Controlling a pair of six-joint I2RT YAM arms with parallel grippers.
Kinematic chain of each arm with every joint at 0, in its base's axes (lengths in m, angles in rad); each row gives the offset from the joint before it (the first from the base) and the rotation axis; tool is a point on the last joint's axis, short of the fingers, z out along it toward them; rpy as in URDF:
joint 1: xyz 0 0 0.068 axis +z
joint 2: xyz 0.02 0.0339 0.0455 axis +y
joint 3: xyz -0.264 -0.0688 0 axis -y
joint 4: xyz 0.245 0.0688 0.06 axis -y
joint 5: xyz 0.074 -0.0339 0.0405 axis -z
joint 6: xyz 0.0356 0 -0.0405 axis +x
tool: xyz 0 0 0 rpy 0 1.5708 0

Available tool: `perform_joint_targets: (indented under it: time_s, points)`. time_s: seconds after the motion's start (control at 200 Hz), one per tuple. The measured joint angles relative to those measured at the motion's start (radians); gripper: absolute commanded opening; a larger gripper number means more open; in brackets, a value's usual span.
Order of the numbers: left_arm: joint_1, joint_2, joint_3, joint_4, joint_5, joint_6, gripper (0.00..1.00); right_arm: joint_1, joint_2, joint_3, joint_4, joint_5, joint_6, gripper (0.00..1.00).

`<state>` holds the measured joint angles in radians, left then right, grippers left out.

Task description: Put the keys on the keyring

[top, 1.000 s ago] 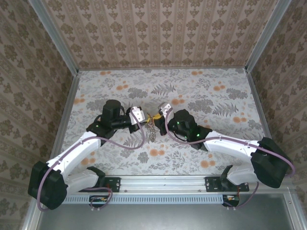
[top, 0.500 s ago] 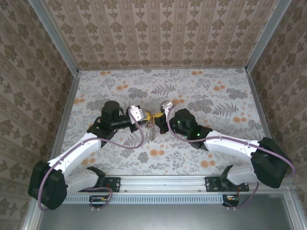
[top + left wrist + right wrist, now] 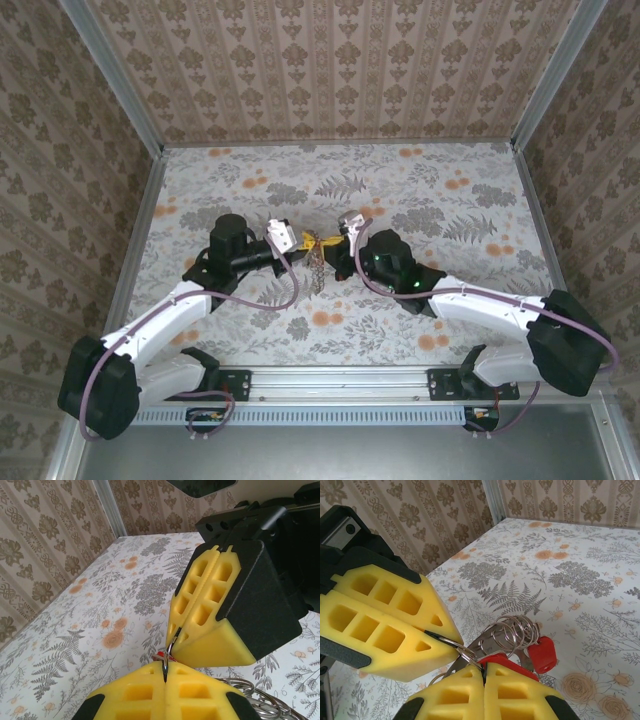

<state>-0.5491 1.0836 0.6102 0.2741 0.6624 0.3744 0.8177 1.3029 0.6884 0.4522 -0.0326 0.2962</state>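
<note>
Two grippers, left gripper [image 3: 165, 674] and right gripper [image 3: 484, 676]; one keyring [image 3: 506, 630]; two red keys [image 3: 540, 654] showing

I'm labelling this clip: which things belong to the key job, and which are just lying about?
Job in hand:
red-headed keys
keyring
left claw, shut on the keyring
right claw, shut on one of the red-headed keys

Just there:
floral table cover
patterned walls

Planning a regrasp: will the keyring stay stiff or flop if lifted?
Probably floppy: the keyring is loose stacked wire loops, and it dangles in the top view. The keys look loosely attached, so they'd likely swing. Thin wire may slip when pinched.
</note>
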Motion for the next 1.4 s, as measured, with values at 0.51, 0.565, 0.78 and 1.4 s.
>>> perform_joint_targets:
  time_s: [0.51,0.565,0.78,1.4]
  points:
    - [0.001,-0.017,-0.023,0.171,0.011,-0.092,0.00,-0.017,-0.007,-0.062,0.008,0.024,0.052,0.00]
    - [0.003,-0.017,-0.026,0.191,0.011,-0.100,0.00,-0.017,-0.008,-0.063,0.005,0.027,0.053,0.00]
    - [0.010,-0.017,-0.029,0.214,0.023,-0.121,0.00,-0.017,-0.052,-0.084,0.019,0.027,0.017,0.00]
    - [0.027,-0.019,-0.014,0.125,0.132,-0.082,0.00,-0.023,-0.158,-0.014,-0.094,-0.104,-0.338,0.00]
